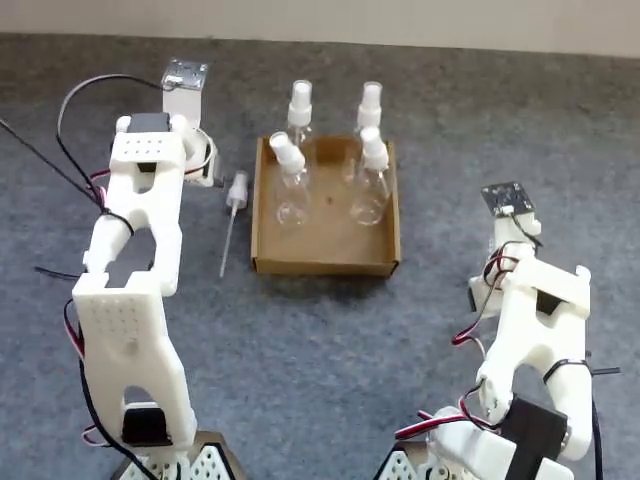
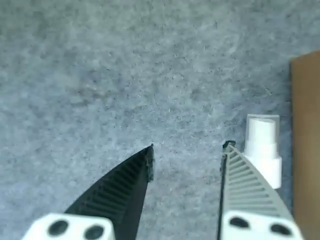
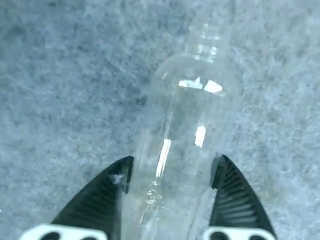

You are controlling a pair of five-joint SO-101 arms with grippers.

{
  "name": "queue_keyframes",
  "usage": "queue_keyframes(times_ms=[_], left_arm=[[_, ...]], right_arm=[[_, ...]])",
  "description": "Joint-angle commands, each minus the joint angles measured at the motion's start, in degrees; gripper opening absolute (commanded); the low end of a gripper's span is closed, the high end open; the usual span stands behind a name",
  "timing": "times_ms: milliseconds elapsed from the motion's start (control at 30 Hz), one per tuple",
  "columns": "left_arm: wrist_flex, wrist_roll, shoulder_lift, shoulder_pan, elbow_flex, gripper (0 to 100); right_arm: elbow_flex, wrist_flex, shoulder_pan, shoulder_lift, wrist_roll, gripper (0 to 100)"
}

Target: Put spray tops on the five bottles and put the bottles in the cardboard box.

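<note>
Right gripper (image 3: 170, 165): fingers sit on either side of the uncapped bottle (image 3: 195, 115) at about mid-body. Looks like contact on both sides, so I read it as gripped. The threaded neck points away from the wrist and is clear of the fingers. Grey carpet (image 3: 60, 75) is behind it; can't tell if it is resting or lifted. That arm is at the near right of the scene.

Left gripper (image 2: 187, 150): wide, nothing in the gap, aimed down at the carpet. The loose spray top (image 2: 262, 145) is just beside one finger, outside the gap. It lies just left of the cardboard box (image 1: 325, 265), with its dip tube (image 1: 226, 245) trailing toward the near side.

Box: two capped bottles (image 1: 290, 190) stand inside. Two more are at the far wall; can't tell if they are inside or just behind it.

Handling, my read:
- Uncapped bottle: thin clear plastic, empty, very light. It is smooth, so slippery, and will dent if over-squeezed. Hold the straight body below the shoulder and keep the neck free.
- Spray top: light, with a stiff head and a thin bendy tube. Take it by the head or collar, never the tube. The tube has to enter the neck first.

Writing: no label or print readable on the bottle, spray top or box.
</note>
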Motion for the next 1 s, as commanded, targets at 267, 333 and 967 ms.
queue_keyframes(times_ms=[267, 333, 967], left_arm=[[0.3, -0.3, -5.4, 5.8, -2.0, 21], [0.3, -0.3, -3.8, 5.9, -2.1, 21], [-1.1, -0.4, 5.3, 6.2, -2.1, 21]], right_arm=[[-0.2, -0.5, -0.3, -0.2, -0.3, 13.5], [-0.2, -0.5, -0.3, -0.2, -0.3, 13.5], [2.1, -0.6, -0.3, -0.5, -0.2, 13.5]])
